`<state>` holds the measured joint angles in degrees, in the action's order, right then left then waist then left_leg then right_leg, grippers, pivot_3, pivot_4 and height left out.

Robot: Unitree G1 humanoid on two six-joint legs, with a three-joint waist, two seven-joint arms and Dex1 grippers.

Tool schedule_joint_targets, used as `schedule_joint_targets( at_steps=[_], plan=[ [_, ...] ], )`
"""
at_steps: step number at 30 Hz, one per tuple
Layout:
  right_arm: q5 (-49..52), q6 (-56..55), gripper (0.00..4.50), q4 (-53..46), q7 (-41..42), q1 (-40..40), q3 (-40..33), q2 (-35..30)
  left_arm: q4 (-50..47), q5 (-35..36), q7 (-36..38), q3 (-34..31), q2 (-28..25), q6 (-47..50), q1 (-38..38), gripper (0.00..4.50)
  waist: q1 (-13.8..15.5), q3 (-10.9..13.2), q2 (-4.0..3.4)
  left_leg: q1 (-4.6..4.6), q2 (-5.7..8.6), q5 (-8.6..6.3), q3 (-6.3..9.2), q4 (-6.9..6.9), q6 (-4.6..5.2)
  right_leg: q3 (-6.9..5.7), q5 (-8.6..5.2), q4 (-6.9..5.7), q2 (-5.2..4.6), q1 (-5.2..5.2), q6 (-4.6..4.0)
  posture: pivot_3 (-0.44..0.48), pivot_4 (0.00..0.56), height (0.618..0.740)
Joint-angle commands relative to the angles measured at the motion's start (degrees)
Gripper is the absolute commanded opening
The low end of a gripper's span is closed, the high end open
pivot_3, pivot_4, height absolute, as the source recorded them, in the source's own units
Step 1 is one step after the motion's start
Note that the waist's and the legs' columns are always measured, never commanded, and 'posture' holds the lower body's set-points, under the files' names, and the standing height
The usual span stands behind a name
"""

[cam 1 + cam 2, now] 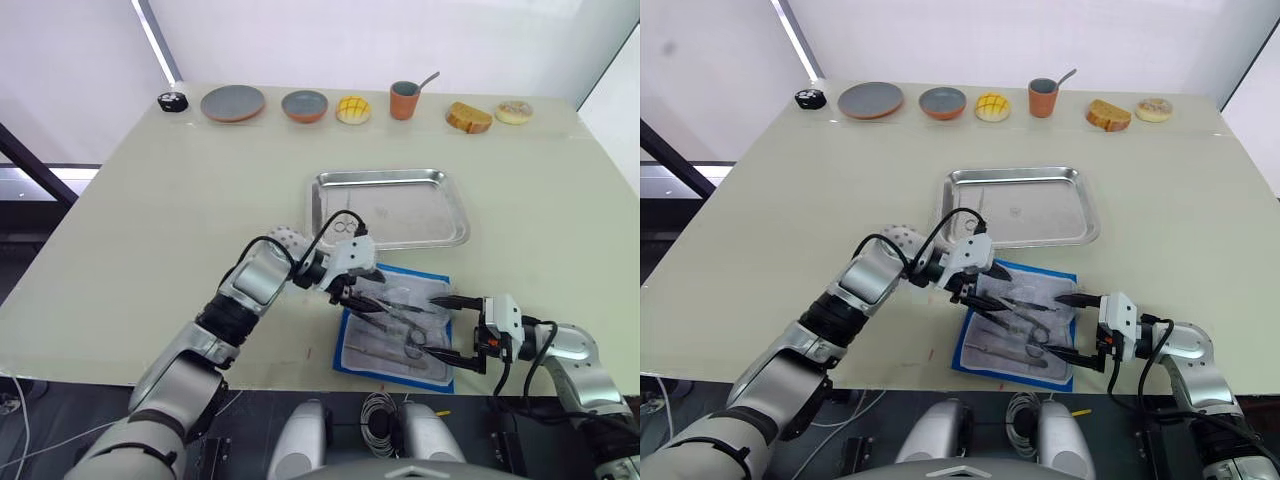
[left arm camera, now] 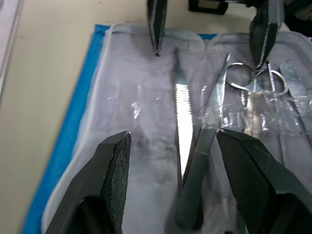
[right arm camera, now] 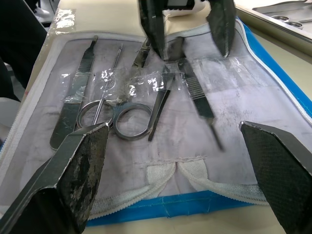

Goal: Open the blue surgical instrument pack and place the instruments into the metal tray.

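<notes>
Left wrist view: left gripper (image 2: 173,161) with black fingers (image 2: 114,168) spread wide, poised just over the grey-white lining of the blue surgical instrument pack (image 2: 78,122), a ridged forceps (image 2: 184,122) and a dark-handled tool (image 2: 204,146) lying between the tips, nothing pinched. Right wrist view: right gripper (image 3: 183,151) with fingers likewise spread far apart, low over the pack's near hem, clear of the instruments (image 3: 126,105) strapped under clear bands; ring-handled scissors (image 3: 114,119) in the middle, a flat scalpel handle (image 3: 78,83) at the left, a probe and forceps beside them. Left eye view: pack lying opened flat at lower centre of the frame, blue border showing round the pale lining, on the cream table (image 1: 150,220) close to its near edge; left gripper at the pack's upper-left corner, right gripper at its right edge, facing each other across it. Metal tray (image 1: 455,215) just above the pack in the frame, near but apart, with one pair of scissors (image 1: 345,225) resting in its left end. Along the top of the frame, well apart: small black object (image 1: 173,101), round grey plate (image 1: 233,103), grey-and-orange bowl (image 1: 305,105), yellow bun (image 1: 353,110), orange cup with a spoon (image 1: 404,100), cake slice (image 1: 469,117), doughnut (image 1: 514,112).
</notes>
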<state>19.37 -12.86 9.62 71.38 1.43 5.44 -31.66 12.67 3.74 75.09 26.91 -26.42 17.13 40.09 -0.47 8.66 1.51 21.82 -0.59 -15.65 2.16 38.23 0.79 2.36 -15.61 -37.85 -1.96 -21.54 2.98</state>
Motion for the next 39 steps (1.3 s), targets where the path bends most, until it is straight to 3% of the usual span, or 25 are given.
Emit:
schedule_joint_targets(
  at_steps=[1,11,16,27,39],
  plan=[
    [-2.84,2.02,4.50,4.53,0.33,-2.47,3.01,0.40,2.00,-0.43,-1.07,-1.28,1.14,-1.06,2.24,2.97,0.00,0.00,0.01,0.00,0.00,0.00,0.00,0.00,0.00,0.00,0.00,0.00,-0.01,0.00,0.00,0.000,0.150,0.740],
    [-2.79,2.30,4.50,4.09,0.16,-2.56,2.90,0.32,4.55,2.56,-0.98,-4.04,3.83,1.16,5.10,2.97,-0.10,0.00,0.01,0.01,0.01,0.00,0.01,0.02,0.00,-0.01,0.00,-0.01,0.00,0.00,0.01,0.000,0.150,0.740],
    [-2.91,2.22,4.50,3.87,-0.06,-2.60,3.08,0.53,6.63,0.74,-2.92,-3.64,4.67,0.49,5.94,2.97,-0.13,0.00,0.01,0.00,0.02,0.00,-0.01,0.03,0.00,0.00,0.00,-0.02,0.00,0.00,0.01,0.000,0.150,0.740],
    [-2.82,2.42,4.50,3.35,-0.24,-2.56,3.18,0.51,15.77,-5.34,-2.83,-1.45,4.88,-10.10,9.03,2.97,-0.15,0.00,0.01,0.00,0.02,0.00,0.00,0.03,0.00,0.00,0.00,-0.03,0.01,0.00,0.01,0.000,0.150,0.740],
    [-2.78,2.30,4.50,3.46,-0.57,-2.59,3.04,0.67,23.29,-6.52,8.69,-0.53,3.79,-18.92,12.14,2.97,-0.19,0.00,0.02,0.01,0.03,0.00,-0.01,0.04,0.00,-0.02,0.00,-0.04,0.02,0.00,0.01,0.000,0.150,0.740]
  ],
)
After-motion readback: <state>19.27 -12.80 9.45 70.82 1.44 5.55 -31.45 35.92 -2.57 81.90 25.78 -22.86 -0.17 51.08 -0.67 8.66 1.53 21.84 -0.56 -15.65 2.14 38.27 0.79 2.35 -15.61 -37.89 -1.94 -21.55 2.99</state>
